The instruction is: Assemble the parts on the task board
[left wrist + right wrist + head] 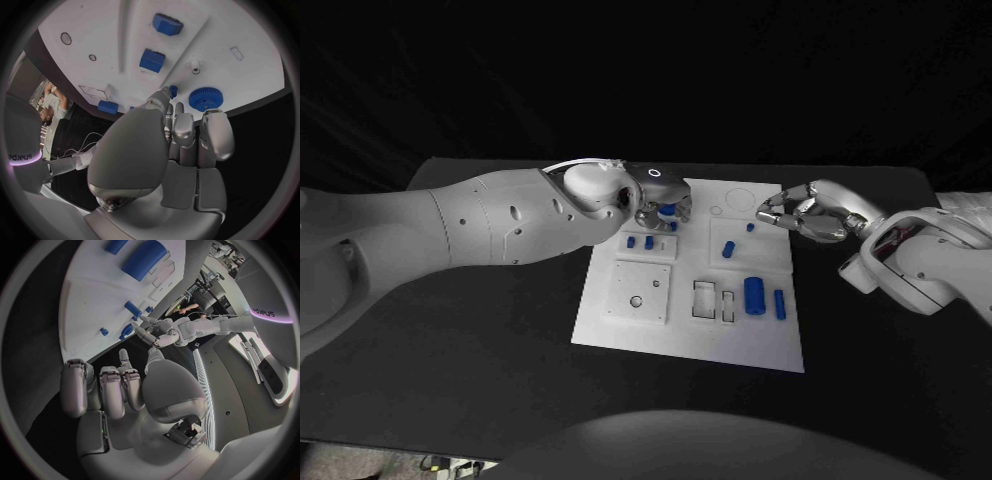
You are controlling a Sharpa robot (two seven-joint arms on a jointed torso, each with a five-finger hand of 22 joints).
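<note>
The white task board (678, 335) lies in the middle of the black table. My left hand (655, 203) hovers over the board's far left corner, beside a blue gear (205, 98). A small blue part (173, 91) sits at its thumb tip, on the board. My right hand (805, 212) hangs at the board's far right edge with fingers bent and apart, holding nothing. It is close to a small blue peg (749, 227). Two blue blocks (640, 241) lie just nearer than the left hand. A blue block (728, 248), a thick blue cylinder (754, 295) and a slim blue pin (780, 305) lie further right.
A raised square plate (642, 290) with a hole and two rectangular slots (707, 298) occupy the board's near half. Black table (473, 380) surrounds the board on all sides. The right wrist view shows the left hand (156, 334) over the board.
</note>
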